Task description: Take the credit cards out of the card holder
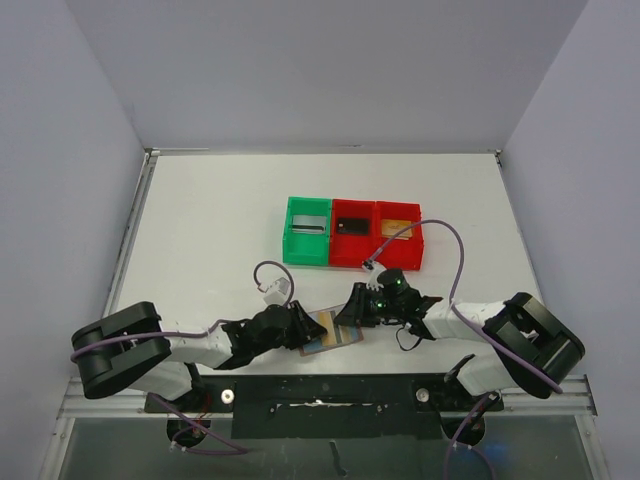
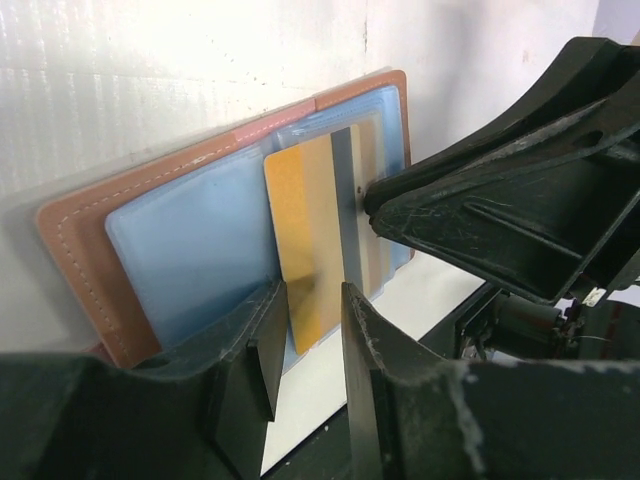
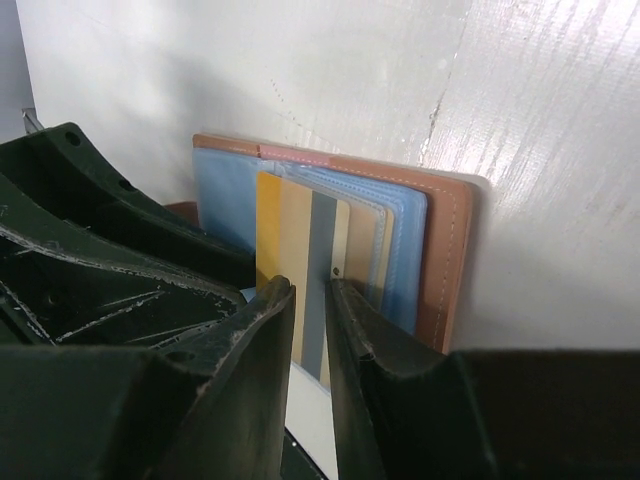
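Open wallet (image 1: 336,338) lies at the table's (image 1: 200,230) near edge, gold card (image 2: 305,230) protruding. Left hand (image 2: 312,295) is open, fingers astride the card's end. Right hand (image 3: 312,285) is narrowly parted at the card; grip indeterminate.

tan card holder (image 1: 335,338) lies open flat, blue lining up, gold card (image 2: 300,230) jutting from its pocket.
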`<state>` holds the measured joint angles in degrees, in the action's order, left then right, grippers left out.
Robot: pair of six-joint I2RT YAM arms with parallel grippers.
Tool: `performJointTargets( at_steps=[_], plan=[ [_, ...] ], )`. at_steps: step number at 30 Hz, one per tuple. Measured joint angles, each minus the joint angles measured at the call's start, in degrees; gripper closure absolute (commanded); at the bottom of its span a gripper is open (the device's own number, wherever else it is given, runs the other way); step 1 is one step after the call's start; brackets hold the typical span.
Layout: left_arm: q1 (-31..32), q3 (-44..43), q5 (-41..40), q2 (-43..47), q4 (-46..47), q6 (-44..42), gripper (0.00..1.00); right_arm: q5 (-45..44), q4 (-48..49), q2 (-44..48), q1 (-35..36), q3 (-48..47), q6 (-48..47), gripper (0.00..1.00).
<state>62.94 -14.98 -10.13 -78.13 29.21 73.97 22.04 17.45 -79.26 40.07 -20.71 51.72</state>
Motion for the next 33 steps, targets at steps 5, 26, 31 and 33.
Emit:
performJointTargets(
  at_steps=[5, 26, 31, 33],
  plan=[
    [-0.17, 0.61, 1.27, -2.8, 5.11, 1.16, 0.72, -0.7, 1.75, 0.0, -0.33, 0.63, 0.39, 0.78],
    [1.16, 0.96, -2.47, -0.92, 2.25, 6.93, 0.67, -1.62, 2.16, 1.16, -0.22, 1.86, 0.83, 0.79],
    [1.88, -0.2, -4.07, -0.04, -1.33, 7.45, 0.67, -1.03, 1.62, 1.33, -0.24, 1.84, 0.46, 0.82],
    [2.12, -0.85, -4.46, -0.28, -2.23, 7.48, 0.67, -0.48, 1.29, 1.33, -0.24, 1.81, 0.09, 0.83]
  ],
)
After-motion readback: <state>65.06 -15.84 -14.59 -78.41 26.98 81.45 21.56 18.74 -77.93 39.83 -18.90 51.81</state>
